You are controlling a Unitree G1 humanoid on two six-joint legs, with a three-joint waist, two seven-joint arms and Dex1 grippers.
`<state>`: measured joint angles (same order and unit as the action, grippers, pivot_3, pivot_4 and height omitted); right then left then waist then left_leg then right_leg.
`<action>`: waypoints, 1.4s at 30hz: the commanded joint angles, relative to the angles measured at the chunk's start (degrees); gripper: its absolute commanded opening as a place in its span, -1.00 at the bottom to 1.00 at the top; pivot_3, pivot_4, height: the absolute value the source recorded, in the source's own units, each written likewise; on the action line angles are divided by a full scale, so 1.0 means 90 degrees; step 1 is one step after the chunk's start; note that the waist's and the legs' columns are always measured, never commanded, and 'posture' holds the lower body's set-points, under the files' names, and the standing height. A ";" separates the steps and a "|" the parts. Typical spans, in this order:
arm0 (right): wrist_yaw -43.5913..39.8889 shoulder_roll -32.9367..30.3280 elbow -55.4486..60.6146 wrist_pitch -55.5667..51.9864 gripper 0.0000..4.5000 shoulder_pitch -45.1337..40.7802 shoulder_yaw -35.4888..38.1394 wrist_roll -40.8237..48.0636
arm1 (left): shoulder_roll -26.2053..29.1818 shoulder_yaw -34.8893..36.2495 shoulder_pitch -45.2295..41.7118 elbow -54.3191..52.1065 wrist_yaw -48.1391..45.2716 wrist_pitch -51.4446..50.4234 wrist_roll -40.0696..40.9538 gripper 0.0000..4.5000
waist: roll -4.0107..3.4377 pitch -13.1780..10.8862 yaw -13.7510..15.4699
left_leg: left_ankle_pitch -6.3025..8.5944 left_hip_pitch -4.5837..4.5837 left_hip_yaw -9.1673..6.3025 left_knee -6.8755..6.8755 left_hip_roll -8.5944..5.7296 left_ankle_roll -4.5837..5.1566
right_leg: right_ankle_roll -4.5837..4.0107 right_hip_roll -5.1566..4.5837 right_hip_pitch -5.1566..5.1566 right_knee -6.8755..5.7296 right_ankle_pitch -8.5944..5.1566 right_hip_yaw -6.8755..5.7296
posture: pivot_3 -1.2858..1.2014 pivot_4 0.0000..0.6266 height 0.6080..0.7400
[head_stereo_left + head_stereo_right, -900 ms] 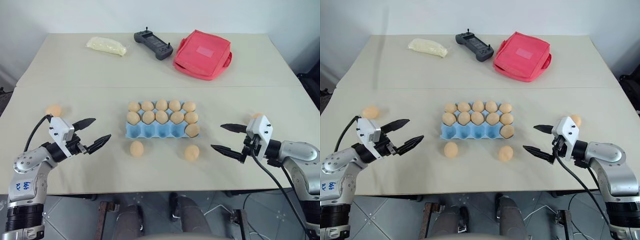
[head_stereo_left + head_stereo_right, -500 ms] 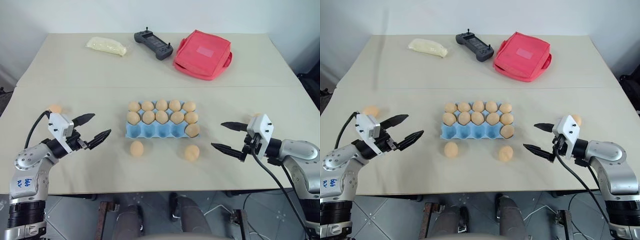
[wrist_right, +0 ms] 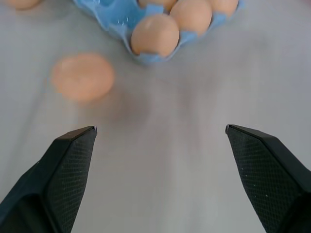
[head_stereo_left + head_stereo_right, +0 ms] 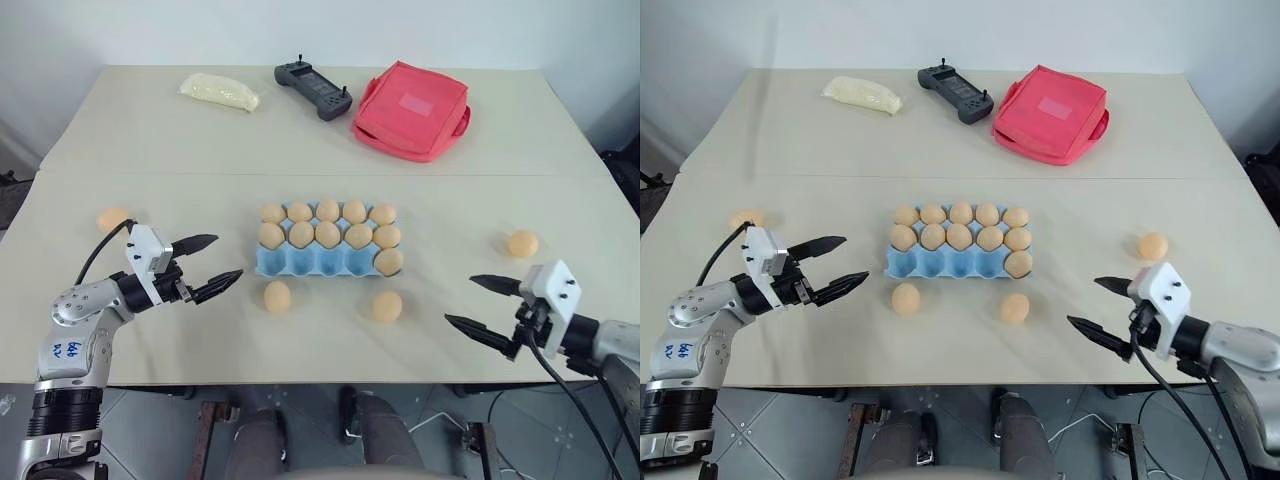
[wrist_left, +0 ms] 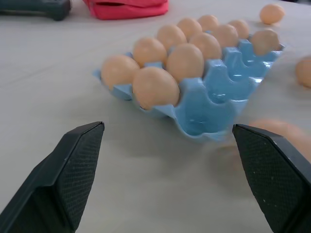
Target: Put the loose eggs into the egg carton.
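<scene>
Pale beige tabletop (image 4: 480, 190) is filling the scene, with a white wall rising behind its far edge. Going from left to right, one loose egg (image 4: 112, 219) is lying near the left edge, well apart from everything else. Just right of it, the left gripper (image 4: 208, 265) is hovering low with its two black fingers spread wide and holding nothing, pointing toward the middle. Next, a tan egg (image 4: 277, 296) is resting just in front of the egg carton (image 4: 322, 262), a light blue moulded tray sitting mid-table. Smooth orange-brown eggs are filling its far and middle rows, while the near row is holding a single egg in its right-hand cup, leaving four cups bare. Another egg (image 4: 387, 306) is lying just in front of the carton's right end. Further right, the right gripper (image 4: 492, 311) is hanging near the front edge, fingers likewise wide apart and empty, with a fourth egg (image 4: 522, 243) lying beyond it. Judging by this, a pick is being lined up; next, one gripper needs to lower around a near egg and close gently.
</scene>
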<state>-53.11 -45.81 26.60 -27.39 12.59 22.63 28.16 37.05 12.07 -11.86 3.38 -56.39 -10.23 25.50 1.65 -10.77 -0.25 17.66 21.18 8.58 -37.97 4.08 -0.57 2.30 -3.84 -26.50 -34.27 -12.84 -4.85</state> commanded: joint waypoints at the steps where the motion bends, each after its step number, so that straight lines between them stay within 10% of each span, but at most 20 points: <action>1: 0.0083 -0.0133 0.0657 -0.0304 0.97 0.0366 0.0616 0.0289 | 0.0125 -0.0059 -0.0081 0.0145 -0.0260 -0.0051 0.0040 1.00 | 0.0000 0.0000 0.0015 | 0.0001 0.0000 0.0000 0.0000 0.0000 -0.0001 | 0.0000 0.0004 0.0001 0.0006 -0.0001 0.0003 | 0.03 -0.52 1.00; 38: 0.0485 0.0440 -0.0770 -0.1317 0.97 -0.2943 -0.3382 -0.0356 | 0.0153 0.0683 0.1463 -0.1692 0.0180 -0.0628 0.0446 1.00 | 0.0007 0.0004 0.0003 | 0.0014 0.0004 0.0005 -0.0002 0.0020 0.0005 | -0.0013 0.0039 -0.0009 0.0031 0.0005 0.0042 | 0.03 -0.52 1.00; 42: 0.0492 0.0475 -0.0670 -0.1336 0.41 -0.2961 -0.3272 -0.0352 | 0.0149 0.0693 0.1436 -0.1660 0.0203 -0.0599 0.0436 1.00 | 0.0007 0.0004 0.0006 | 0.0015 0.0005 0.0006 -0.0003 0.0017 0.0005 | -0.0011 0.0037 -0.0009 0.0029 0.0007 0.0041 | 0.03 -0.52 1.00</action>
<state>-48.65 -41.59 18.98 -40.02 -13.44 -8.46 24.62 38.24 17.00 0.94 -10.34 -54.78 -16.24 28.21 1.71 -10.74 -0.20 17.80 21.22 8.64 -37.99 4.23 -0.53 2.21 -3.52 -26.57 -34.01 -12.77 -4.49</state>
